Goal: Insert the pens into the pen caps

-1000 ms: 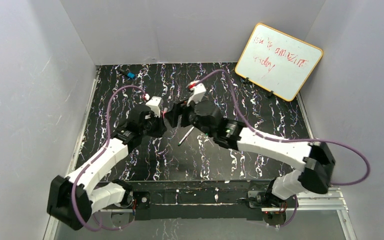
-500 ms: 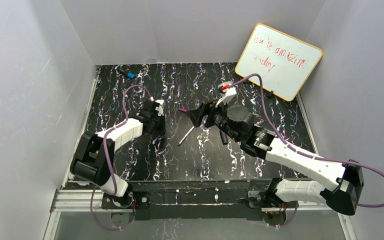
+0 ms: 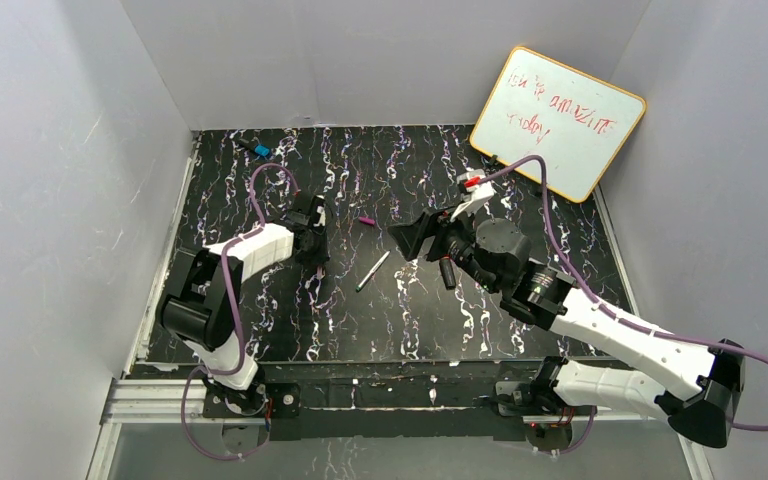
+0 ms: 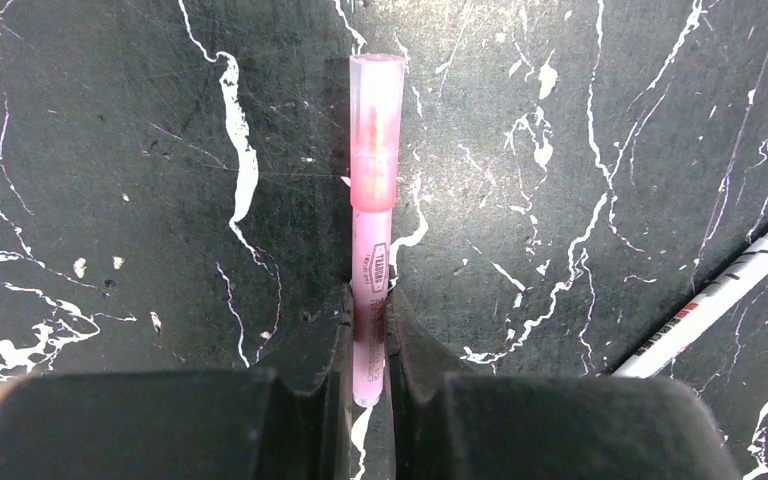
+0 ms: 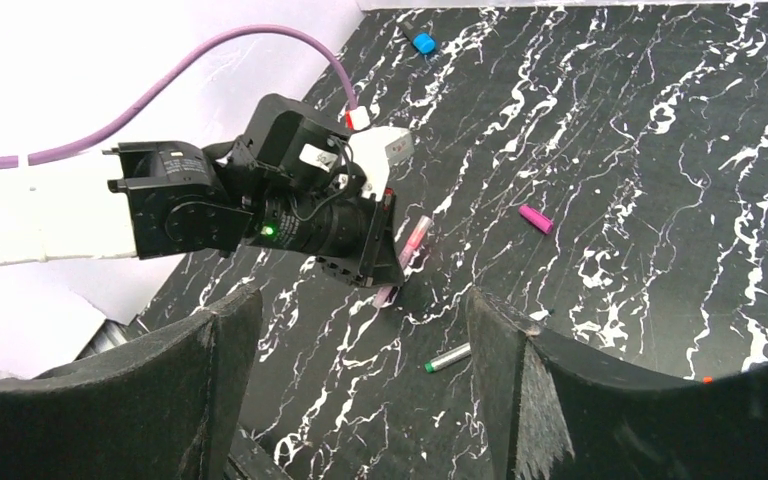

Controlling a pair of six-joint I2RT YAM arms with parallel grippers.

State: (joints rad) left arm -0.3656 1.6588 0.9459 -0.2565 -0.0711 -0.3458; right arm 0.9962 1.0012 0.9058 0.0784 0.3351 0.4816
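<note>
At mat's left, left claw (image 4: 367,305): clamped tight on pink pen (image 4: 370,255).
Pale cap (image 4: 376,130): seated on that pen's far end.
Right claw (image 5: 360,300): jaws wide, holding nothing, above the mat (image 3: 410,150).
White pen (image 3: 372,271): flat on mat, between the arms.
Magenta cap (image 3: 366,220): loose on mat, near white pen.

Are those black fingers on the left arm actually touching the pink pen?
Touching. The left wrist view shows both fingers pressed against the pink pen, with no gap either side.
</note>
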